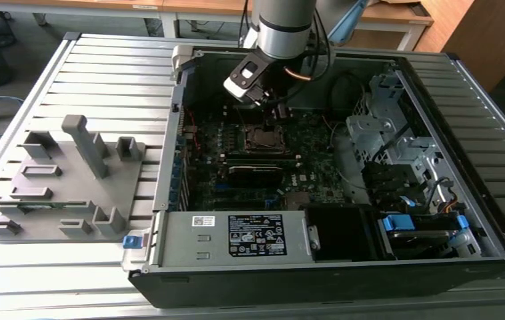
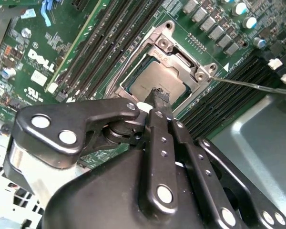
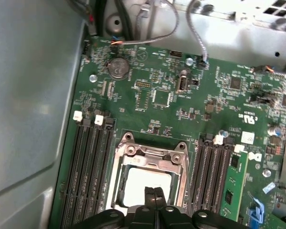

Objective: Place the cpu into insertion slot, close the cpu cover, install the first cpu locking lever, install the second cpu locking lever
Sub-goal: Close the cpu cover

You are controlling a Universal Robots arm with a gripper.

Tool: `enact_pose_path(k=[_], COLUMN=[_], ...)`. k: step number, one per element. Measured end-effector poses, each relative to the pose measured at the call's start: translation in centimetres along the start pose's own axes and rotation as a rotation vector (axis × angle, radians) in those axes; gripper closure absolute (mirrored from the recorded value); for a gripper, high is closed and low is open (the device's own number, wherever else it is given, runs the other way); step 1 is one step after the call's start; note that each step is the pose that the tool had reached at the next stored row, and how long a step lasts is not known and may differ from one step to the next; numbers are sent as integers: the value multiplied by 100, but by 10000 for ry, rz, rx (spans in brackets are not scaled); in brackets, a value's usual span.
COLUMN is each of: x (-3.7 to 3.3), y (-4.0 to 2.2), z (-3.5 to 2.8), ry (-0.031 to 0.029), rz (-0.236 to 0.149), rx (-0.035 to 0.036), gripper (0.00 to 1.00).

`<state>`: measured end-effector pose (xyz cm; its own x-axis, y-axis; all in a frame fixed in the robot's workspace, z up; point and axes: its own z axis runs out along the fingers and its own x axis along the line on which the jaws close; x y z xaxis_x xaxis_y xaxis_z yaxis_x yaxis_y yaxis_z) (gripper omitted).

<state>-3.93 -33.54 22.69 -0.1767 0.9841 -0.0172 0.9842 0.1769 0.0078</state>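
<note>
A slatted grey metal table (image 1: 101,67) carries an open black computer case (image 1: 341,283) with a printed white-and-black label (image 1: 257,235). Inside, the flat square silver-grey cpu (image 3: 145,183) sits in the dark square insertion slot (image 1: 264,138) on the green circuit board (image 3: 148,71). The thin silver cpu cover (image 3: 150,156) lies flat around it. The black gripper (image 3: 155,194) hovers over the cpu, fingers pressed together, holding nothing.

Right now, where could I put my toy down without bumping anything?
Bare table slats lie beyond the grey fixture and past the computer case on the exterior view's right. Inside the case is crowded: the end effector sits over the insertion slot, with memory slots either side.
</note>
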Motion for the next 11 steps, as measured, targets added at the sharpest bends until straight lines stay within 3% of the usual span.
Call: enact_pose_path(k=[11], x=[0], y=[0], z=[5], ry=[15], rz=[-1854], rx=[-32], gripper=[89])
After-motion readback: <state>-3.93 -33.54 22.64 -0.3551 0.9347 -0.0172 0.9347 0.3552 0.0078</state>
